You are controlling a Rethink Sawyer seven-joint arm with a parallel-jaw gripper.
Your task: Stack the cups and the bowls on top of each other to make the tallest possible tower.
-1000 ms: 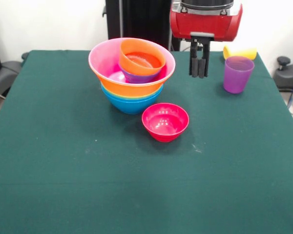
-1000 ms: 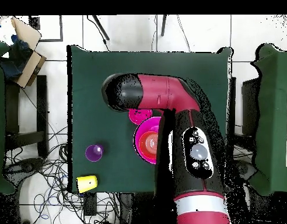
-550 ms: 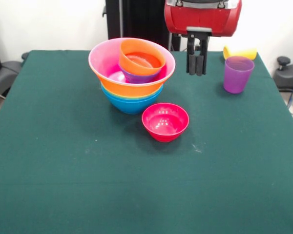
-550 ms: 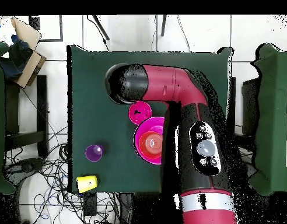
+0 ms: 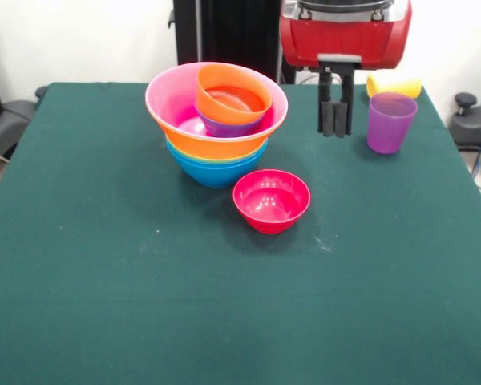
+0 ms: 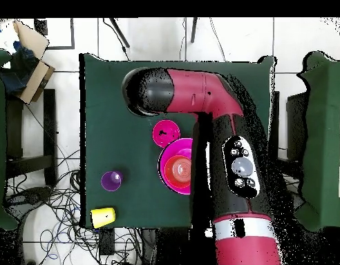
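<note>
My gripper (image 5: 335, 128) hangs closed and empty between the tower (image 5: 216, 120), nested toward the table's (image 5: 104, 281) far edge, and three unstacked items: crimson bowl (image 5: 271, 200), purple cup (image 5: 390, 122) and tipped yellow cup (image 5: 394, 86) at its far corner.

the arm (image 6: 221, 138) is hiding part of your tower (image 6: 174, 168) overhead, and the purple cup (image 5: 389, 121) barely overlaps the yellow cup (image 5: 394, 85) (lying behind).
</note>
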